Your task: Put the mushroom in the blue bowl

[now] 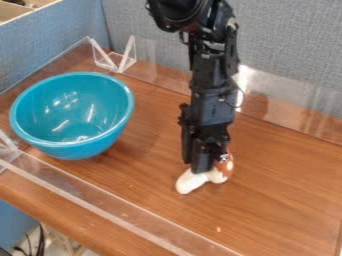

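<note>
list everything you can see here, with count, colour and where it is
bowl: one, turquoise blue, left side of the table, nothing seen in it
mushroom: one, cream stem with reddish-brown cap, on the table right of the bowl, at the gripper's tips
table: one, brown wood, fills the lower part of the view
clear barrier: transparent plastic panels, along the table's front edge and back edge
wall panels: grey-blue fabric, behind the table
arm: one, black, coming down from the top centre
gripper: one, black, pointing down at the mushroom, fingers closed around it
</note>
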Controlling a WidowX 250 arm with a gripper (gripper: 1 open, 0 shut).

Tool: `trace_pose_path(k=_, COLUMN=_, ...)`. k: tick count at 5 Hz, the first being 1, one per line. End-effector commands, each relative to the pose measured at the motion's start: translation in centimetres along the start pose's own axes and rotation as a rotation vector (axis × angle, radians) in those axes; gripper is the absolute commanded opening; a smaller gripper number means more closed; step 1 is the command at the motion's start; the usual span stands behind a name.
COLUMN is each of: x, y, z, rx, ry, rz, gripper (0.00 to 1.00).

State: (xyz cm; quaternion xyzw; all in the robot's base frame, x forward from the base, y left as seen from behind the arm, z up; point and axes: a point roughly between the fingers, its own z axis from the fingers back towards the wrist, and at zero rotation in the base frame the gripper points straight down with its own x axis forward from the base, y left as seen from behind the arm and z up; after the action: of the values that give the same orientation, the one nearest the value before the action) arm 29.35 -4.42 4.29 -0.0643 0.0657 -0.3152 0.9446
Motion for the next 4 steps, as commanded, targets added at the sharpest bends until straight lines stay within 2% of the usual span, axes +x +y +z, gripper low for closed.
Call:
trace_pose_path(k=1, x=-0.21, y=0.30, z=2.82, rx=0.038, ry=-0.071, rz=0.001, gripper=0.00)
trace_pose_path(k=4, x=-0.47, y=0.39, z=2.63, rx=0.033, ry=-0.061, rz=-0.008, gripper=0.00)
